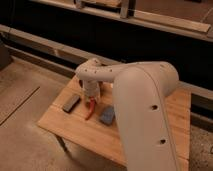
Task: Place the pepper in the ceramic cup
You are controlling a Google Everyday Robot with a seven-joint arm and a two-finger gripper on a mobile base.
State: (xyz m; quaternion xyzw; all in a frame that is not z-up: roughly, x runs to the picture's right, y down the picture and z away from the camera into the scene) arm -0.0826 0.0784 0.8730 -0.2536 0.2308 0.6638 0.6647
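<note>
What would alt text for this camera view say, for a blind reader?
A white robot arm reaches over a light wooden table, its gripper just above a slim red-orange chili pepper. A dark grey flat block lies left of the pepper, a blue-grey flat object right of it.

Wooden table (70, 129), speckled floor (25, 147), dark wall (55, 22)
</note>
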